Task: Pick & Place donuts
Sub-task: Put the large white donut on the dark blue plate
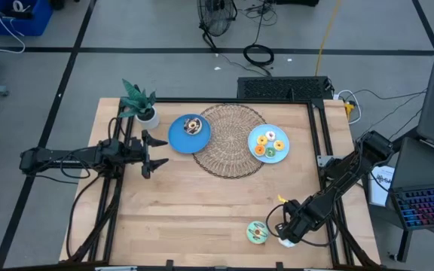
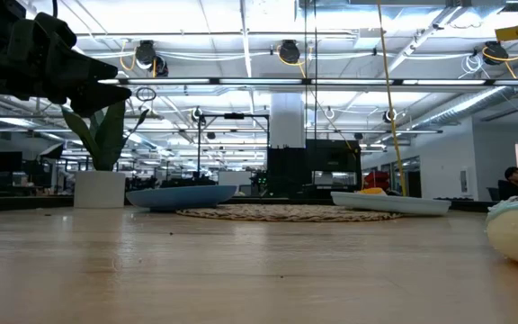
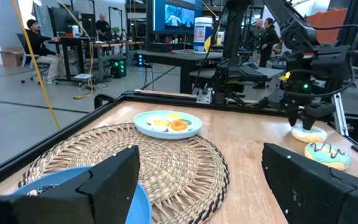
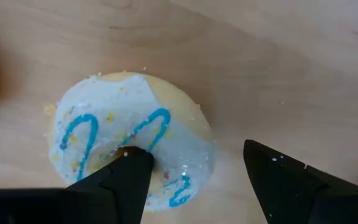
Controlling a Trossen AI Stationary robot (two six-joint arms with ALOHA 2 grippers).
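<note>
Showing the tabletop (image 1: 202, 211) partway through: two blue plates (image 1: 178, 135) already hold donuts. Right gripper (image 4: 194, 180), fingers spread, one inside the white-frosted donut (image 4: 129, 137), not yet clenched; green-frosted donut (image 1: 258, 232) lies just beside. Left gripper (image 1: 151, 154) waits released.

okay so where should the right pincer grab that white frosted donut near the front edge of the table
Probably across one side of the ring, coming straight down. The white frosted donut lies flat on the table, hole up; the open right pincer already has one finger at the hole, the other outside the rim.
</note>
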